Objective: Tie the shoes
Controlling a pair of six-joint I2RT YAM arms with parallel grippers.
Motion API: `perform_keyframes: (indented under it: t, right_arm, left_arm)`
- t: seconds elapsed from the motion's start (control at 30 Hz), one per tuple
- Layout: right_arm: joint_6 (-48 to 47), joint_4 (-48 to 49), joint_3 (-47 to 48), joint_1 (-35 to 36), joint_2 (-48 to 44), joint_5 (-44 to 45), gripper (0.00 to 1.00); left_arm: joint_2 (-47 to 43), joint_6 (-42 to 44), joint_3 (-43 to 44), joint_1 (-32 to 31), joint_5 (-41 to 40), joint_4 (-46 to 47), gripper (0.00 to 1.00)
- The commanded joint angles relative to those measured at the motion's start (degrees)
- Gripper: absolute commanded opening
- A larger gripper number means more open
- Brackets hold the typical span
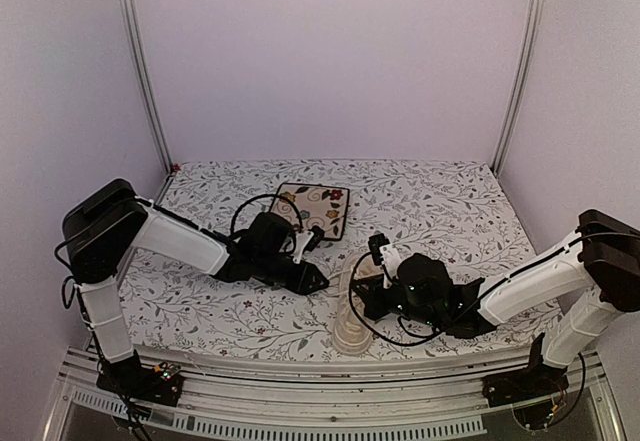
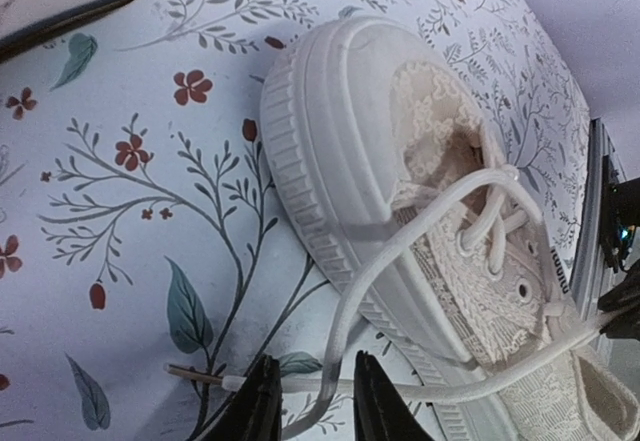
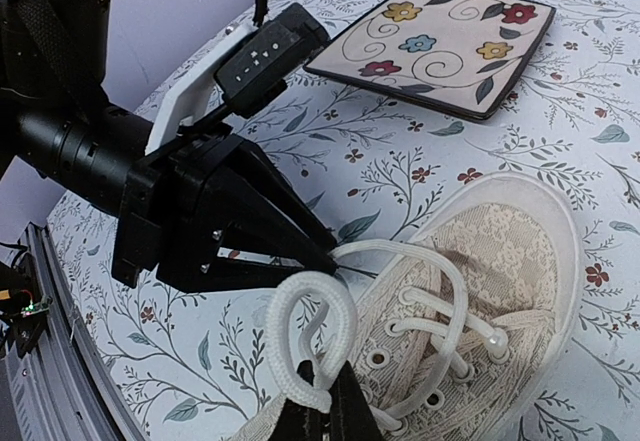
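The cream lace-fabric shoe (image 2: 400, 131) lies on the floral tablecloth near the front edge, small and pale between the two arms from above (image 1: 352, 331). My left gripper (image 2: 320, 411) stands open beside the sole. Two strands of the cream lace (image 2: 345, 311) cross the gap between its fingers (image 2: 255, 406) without being pinched. In the right wrist view the left gripper's (image 3: 335, 259) tips meet the lace at the shoe's side. My right gripper (image 3: 322, 406) is shut on the base of an upright lace loop (image 3: 300, 326) over the shoe's (image 3: 500, 261) eyelets.
A square floral plate with a dark rim (image 1: 315, 206) lies behind the shoe, a little beyond the left arm; it also shows in the right wrist view (image 3: 430, 111). The metal rail of the table's near edge (image 3: 60, 361) runs close to both grippers.
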Motion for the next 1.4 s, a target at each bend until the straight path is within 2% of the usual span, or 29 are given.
perform_keyframes:
  t: [0.0,0.13,0.3,0.33,0.5,0.73,1.0,1.17,1.37]
  right_arm:
    - [0.5,0.2,1.3,-0.2,0.9,0.9,0.02]
    - [0.6,0.1,1.3,-0.2,0.9,1.1,0.02]
    - [0.6,0.0,1.3,-0.2,0.7,1.4,0.02]
    - [0.5,-0.1,1.4,-0.2,0.6,1.4,0.02]
    - [1.4,-4.4,3.5,-0.2,0.2,2.5,0.02]
    - [4.2,-10.8,8.4,-1.2,0.9,0.6,0.02]
    - [6.8,-11.6,9.6,-3.7,1.5,-6.3,0.02]
    - [6.9,-11.6,9.5,-4.8,1.7,-8.9,0.02]
    - [6.7,-10.7,9.8,-6.0,2.6,-11.1,0.02]
  left_arm:
    - [1.6,-0.7,0.6,-0.1,0.7,0.1,0.23]
    - [1.6,-1.4,0.4,-0.2,1.5,0.8,0.18]
    - [0.4,-3.1,-0.5,-0.2,2.9,2.3,0.0]
    - [-0.2,-3.6,-0.8,-0.1,2.9,2.3,0.0]
    - [-6.9,-8.9,-3.6,-0.7,3.5,0.9,0.0]
    - [-16.4,-21.8,-8.6,-5.4,7.3,0.8,0.0]
    - [-18.4,-30.6,-5.7,-10.5,10.5,-0.4,0.0]
    - [-17.4,-33.6,-1.9,-13.0,11.4,2.8,0.0]
    - [-13.4,-34.3,2.8,-15.8,12.9,4.3,0.17]
